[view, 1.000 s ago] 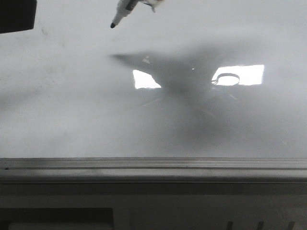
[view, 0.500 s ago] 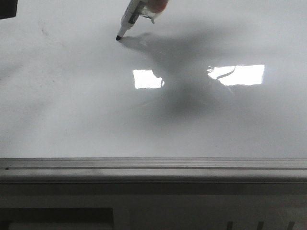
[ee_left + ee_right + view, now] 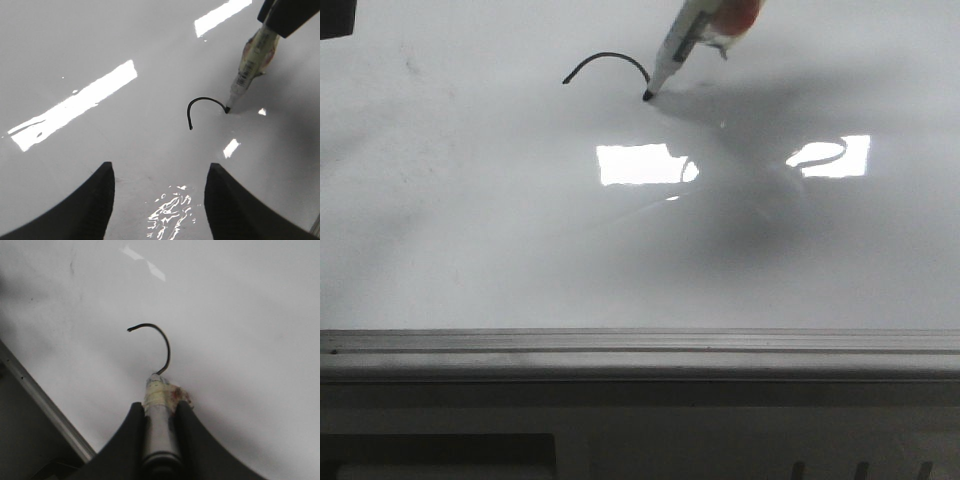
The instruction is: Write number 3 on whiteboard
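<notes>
Marker [image 3: 688, 38] tip touches the whiteboard [image 3: 470, 250], ending the number 3's [image 3: 605, 62] first arc. My right fingers [image 3: 187, 435] pinch the marker; my left fingers [image 3: 95, 200] hang spread, empty.

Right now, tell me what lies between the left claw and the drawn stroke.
Nothing but bare whiteboard with glare. In the left wrist view, the open left claw hangs short of the number 3, so far one arc, apart from it.

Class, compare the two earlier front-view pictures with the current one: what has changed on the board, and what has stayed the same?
The marker, shut in the right gripper, came down onto the whiteboard and swept rightward, drawing a dark arc, the first curve of the number 3. Its tip now rests at the arc's right end. The left gripper is open and holds nothing. The board itself has not moved.
</notes>
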